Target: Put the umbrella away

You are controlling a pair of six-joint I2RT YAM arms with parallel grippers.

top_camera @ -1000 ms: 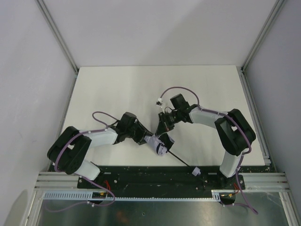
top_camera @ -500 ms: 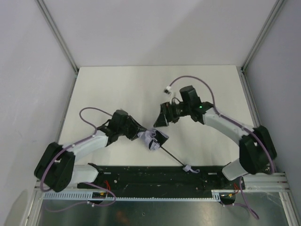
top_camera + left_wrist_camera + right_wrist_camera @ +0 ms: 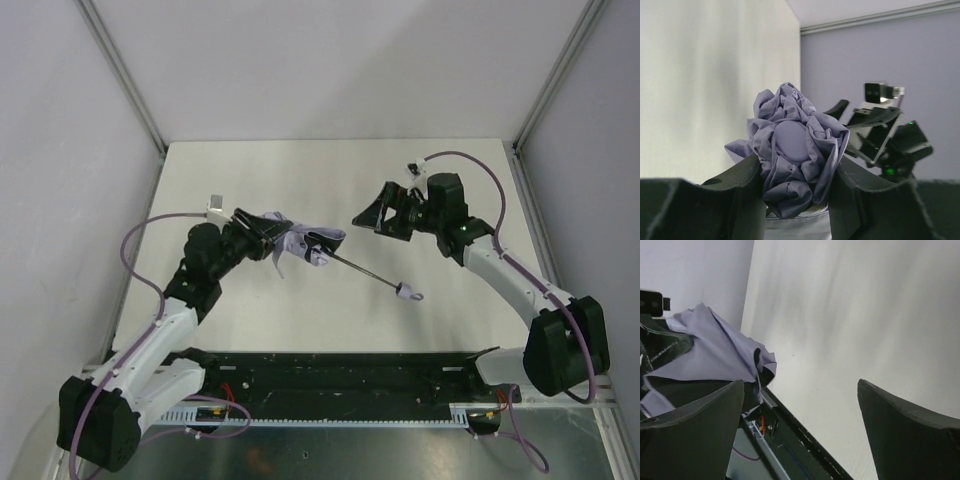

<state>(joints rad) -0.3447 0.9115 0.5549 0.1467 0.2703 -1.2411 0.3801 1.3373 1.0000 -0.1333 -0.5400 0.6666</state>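
Umbrella (image 3: 312,240) lifted in left gripper (image 3: 266,228) — right gripper (image 3: 371,215) apart.

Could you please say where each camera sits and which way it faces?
Top external: above, behind the bases, looking down on the table; left gripper clamping the umbrella, right gripper open.
Left wrist: looks along the left fingers at the bunched canopy, right gripper beyond.
Right wrist: looks past the spread right fingers at table and canopy.
Shared: both wrist views show the canopy.
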